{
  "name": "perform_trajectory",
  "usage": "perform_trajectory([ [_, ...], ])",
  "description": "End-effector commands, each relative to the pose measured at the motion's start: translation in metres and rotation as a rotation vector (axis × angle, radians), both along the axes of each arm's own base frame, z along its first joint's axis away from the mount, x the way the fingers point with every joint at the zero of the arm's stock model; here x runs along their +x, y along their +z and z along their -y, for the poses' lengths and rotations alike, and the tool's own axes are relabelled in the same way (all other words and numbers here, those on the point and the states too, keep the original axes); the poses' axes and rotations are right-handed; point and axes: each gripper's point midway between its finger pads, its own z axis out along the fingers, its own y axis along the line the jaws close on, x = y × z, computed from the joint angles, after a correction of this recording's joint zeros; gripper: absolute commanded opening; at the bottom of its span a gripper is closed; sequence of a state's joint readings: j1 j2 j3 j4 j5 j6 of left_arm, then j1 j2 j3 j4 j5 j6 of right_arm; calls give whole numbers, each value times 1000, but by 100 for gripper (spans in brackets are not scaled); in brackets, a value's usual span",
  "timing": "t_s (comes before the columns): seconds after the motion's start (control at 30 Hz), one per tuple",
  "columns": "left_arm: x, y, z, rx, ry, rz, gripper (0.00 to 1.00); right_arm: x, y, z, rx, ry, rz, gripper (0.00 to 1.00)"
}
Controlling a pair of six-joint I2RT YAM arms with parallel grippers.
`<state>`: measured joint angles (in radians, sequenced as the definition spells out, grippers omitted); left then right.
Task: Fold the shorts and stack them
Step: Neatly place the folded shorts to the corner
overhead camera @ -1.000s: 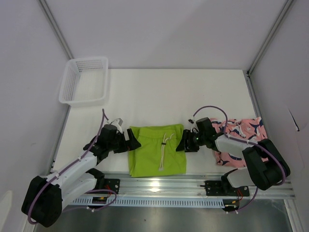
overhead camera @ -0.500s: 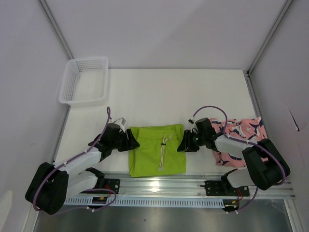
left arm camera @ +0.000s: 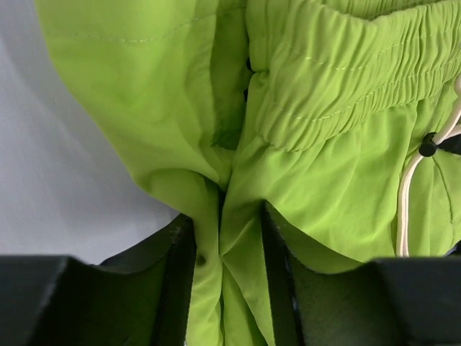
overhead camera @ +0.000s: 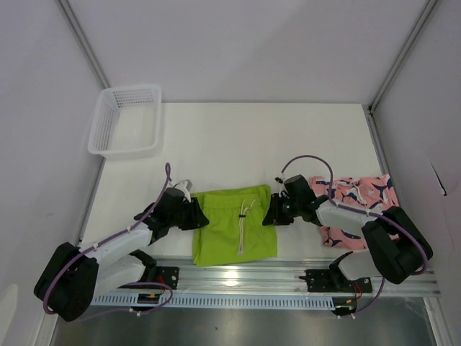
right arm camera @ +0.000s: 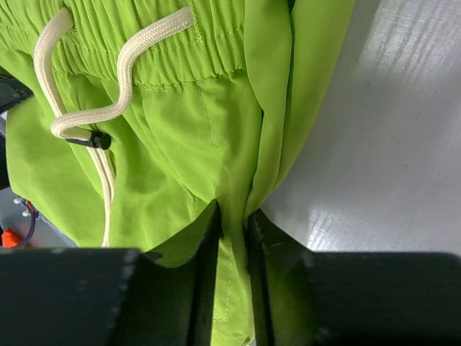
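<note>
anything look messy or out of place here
The pink shorts lie crumpled and unfolded at the right edge of the table, partly under the right arm. The lime green shorts are bunched where the left gripper and right gripper pinch their sides, and the drawstring trails loose. Nothing looks damaged.

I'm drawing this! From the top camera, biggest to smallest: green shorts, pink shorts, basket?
1. green shorts: biggest.
2. basket: next.
3. pink shorts: smallest showing, partly hidden behind the right arm.
</note>
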<state>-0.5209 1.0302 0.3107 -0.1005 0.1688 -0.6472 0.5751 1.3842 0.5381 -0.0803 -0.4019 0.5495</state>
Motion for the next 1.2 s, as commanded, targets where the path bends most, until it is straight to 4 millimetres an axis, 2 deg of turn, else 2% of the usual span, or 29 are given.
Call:
perform_trajectory([
  [0.0, 3, 9, 7, -14, 0, 21, 41, 12, 9, -9, -23, -7, 48, 22],
  [0.07, 3, 8, 9, -15, -4, 16, 28, 13, 9, -9, -40, -14, 56, 17],
  [0.1, 2, 8, 10, -14, -9, 15, 14, 11, 10, -11, -44, -7, 58, 10],
  [0.17, 4, 7, 10, -4, -5, 7, 0, 13, 12, -11, -62, -18, 71, 6],
  [0.3, 4, 7, 12, 4, -7, 0, 0, 14, 16, -8, -134, -30, 108, 0],
  [0.4, 3, 7, 9, 24, 4, -6, 0, 13, 17, -5, -211, -35, 142, 0],
  [0.63, 5, 21, 12, 35, 12, 4, 0, 15, 21, -5, -311, -33, 194, 0],
  [0.67, 7, 24, 12, 40, 14, 7, 0, 14, 19, -5, -316, -31, 189, 2],
  [0.7, 8, 23, 11, 51, 22, 7, 0, 13, 16, -5, -320, -30, 182, 24],
  [0.8, 9, 20, 7, 79, 29, 1, 0, 12, 11, -5, -297, -31, 167, 44],
  [0.9, 10, 16, 4, 105, 35, -9, 0, 10, 10, -7, -221, -15, 136, 51],
  [1.17, 12, 5, 2, 140, 34, -25, 0, 16, 10, 0, -99, -26, 99, 58],
])
